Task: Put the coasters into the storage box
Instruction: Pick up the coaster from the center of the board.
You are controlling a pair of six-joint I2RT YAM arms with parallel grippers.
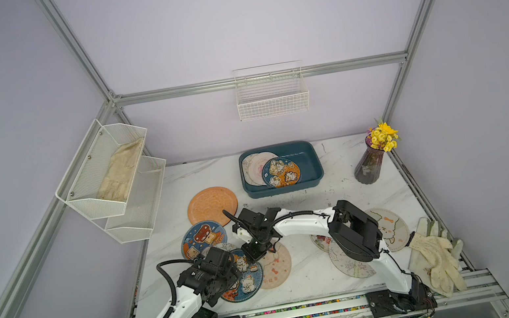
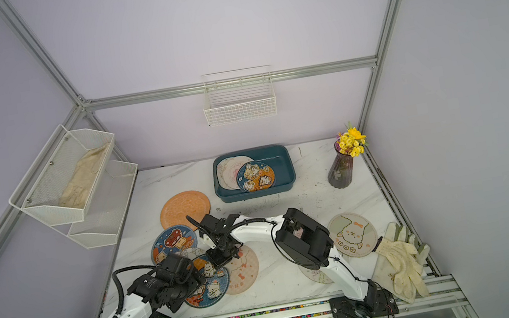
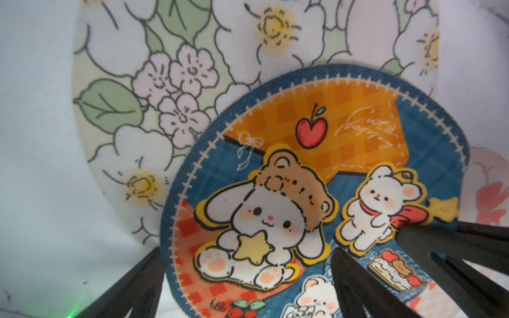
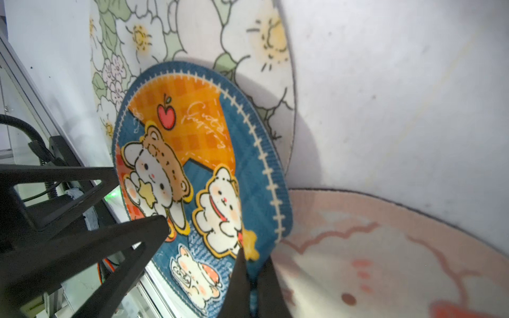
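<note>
Round navy-and-orange fabric coaster with cartoon bunnies (image 3: 261, 192): it carries white cursive script on its orange check patch, too loose to read, and a small sign held by one bunny, with blurred letters. In both top views it lies near the front of the white marble table (image 1: 300, 284), overlapping a cream coaster with a flower print (image 3: 137, 96) on one side and a pale pink coaster (image 4: 385, 261) on the other. Right gripper (image 4: 252, 265): the black jaws are pressed together on the bunny coaster's rim, beside the yellow star print. Left gripper (image 3: 246, 252): the jaws are spread wide with nothing held. One finger is over bare table and the other over the print, with the coaster's near rim between them; I cannot tell if they touch it. The shallow teal plastic storage box (image 1: 307, 162) sits well apart at the back, with a similar navy-orange coaster on top of cream ones inside. A plain orange textured coaster (image 1: 212, 204) lies to the left of the box.
</note>
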